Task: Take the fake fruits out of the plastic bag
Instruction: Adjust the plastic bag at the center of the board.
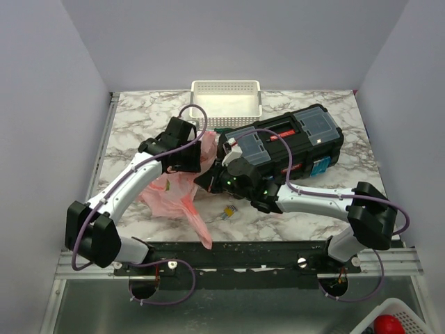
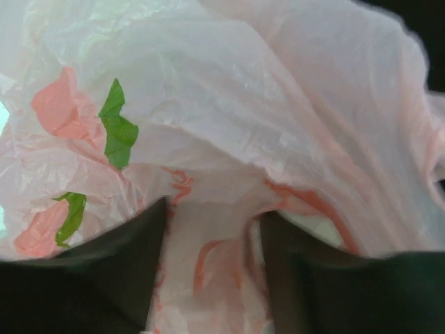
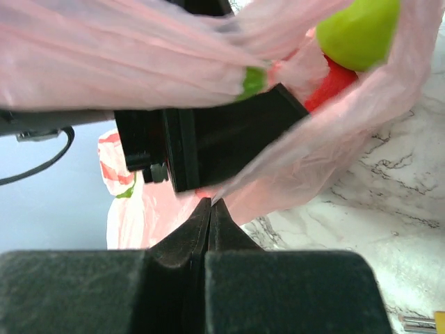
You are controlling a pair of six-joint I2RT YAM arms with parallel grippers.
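The pink plastic bag lies crumpled left of centre, its upper part pulled up between the two grippers. My left gripper has bunched bag plastic between its fingers; in the left wrist view the bag fills the frame. My right gripper is shut, pinching a thin edge of the bag at its tips. Inside the stretched bag I see the bright green apple and the red apple below it. The darker green fruit is hidden.
A black toolbox with clear lid compartments stands right behind the right gripper. A white perforated basket stands at the back. A small yellow clip lies on the marble table to the right of the bag's front part.
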